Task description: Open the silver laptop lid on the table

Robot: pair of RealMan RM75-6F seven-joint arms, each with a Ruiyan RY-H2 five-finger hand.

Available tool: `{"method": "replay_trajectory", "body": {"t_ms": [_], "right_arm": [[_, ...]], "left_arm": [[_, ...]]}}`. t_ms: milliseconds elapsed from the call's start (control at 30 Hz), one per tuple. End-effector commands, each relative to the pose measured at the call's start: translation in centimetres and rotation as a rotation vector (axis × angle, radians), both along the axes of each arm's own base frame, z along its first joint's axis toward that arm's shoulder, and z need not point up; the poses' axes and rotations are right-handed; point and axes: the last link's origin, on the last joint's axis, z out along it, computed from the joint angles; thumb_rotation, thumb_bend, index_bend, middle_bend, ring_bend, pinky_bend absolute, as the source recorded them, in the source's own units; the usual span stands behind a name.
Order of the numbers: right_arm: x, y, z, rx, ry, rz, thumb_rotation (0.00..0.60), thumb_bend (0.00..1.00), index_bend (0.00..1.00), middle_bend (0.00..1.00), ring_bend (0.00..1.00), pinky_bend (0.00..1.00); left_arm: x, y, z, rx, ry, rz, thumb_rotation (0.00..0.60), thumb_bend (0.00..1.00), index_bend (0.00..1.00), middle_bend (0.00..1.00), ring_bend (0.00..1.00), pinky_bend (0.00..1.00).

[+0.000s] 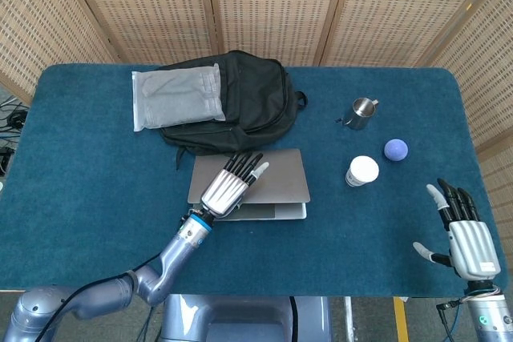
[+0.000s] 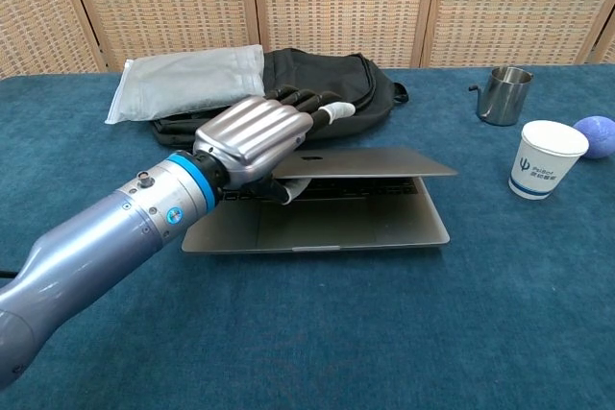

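Note:
The silver laptop point(image 1: 282, 172) point(image 2: 332, 226) lies in the middle of the blue table, its lid point(image 2: 389, 162) raised partway, roughly a third open, so the keyboard deck shows. My left hand point(image 1: 230, 184) point(image 2: 254, 133) grips the lid near its left front edge, fingers laid over the top and thumb underneath. My right hand point(image 1: 463, 233) hovers at the table's near right corner, far from the laptop, fingers spread and empty; only the head view shows it.
A black backpack point(image 1: 248, 102) point(image 2: 317, 93) with a grey pouch point(image 1: 177, 97) point(image 2: 187, 82) on it lies right behind the laptop. To the right stand a steel cup point(image 1: 362, 112) point(image 2: 504, 94), a paper cup point(image 1: 362, 171) point(image 2: 545, 157) and a purple ball point(image 1: 395, 149) point(image 2: 596, 134).

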Motion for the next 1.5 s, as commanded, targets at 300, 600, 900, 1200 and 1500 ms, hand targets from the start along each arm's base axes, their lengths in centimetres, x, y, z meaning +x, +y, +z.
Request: {"method": "replay_trajectory", "body": {"t_ms": [300,600,900,1200,1500], "right_arm": [[2.1,-2.3,-4.0,0.237,0.067,0.209,0.600,0.44,0.19,0.11,0.01,0.16],[5.1,-5.2,-7.8,0.416,0.097,0.283,0.600,0.71,0.20,0.15,0.07,0.17],[8.2,-6.0,-11.9,0.531,0.128,0.307,0.600,0.83,0.20,0.15,0.07,0.18],[11.3,-6.3,-15.2,0.587,0.144,0.305,0.600,0.83,0.20,0.15,0.07,0.18],[13.7,-5.8,-18.1,0.640,0.185,0.302,0.600,0.85,0.20,0.15,0.07,0.18]], "left_arm": [[-0.4,0.2,1.7,-0.014,0.004,0.013,0.600,0.52,0.00,0.00,0.00,0.00],[0.2,0.6,3.6,0.008,0.032,0.041,0.600,0.52,0.00,0.00,0.00,0.00],[0.6,1.0,5.0,0.014,0.059,0.063,0.600,0.52,0.00,0.00,0.00,0.00],[0.9,1.2,5.5,0.011,0.053,0.074,0.600,0.52,0.00,0.00,0.00,0.00],[0.6,1.5,6.4,0.006,0.033,0.105,0.600,0.52,0.00,0.00,0.00,0.00]]}}
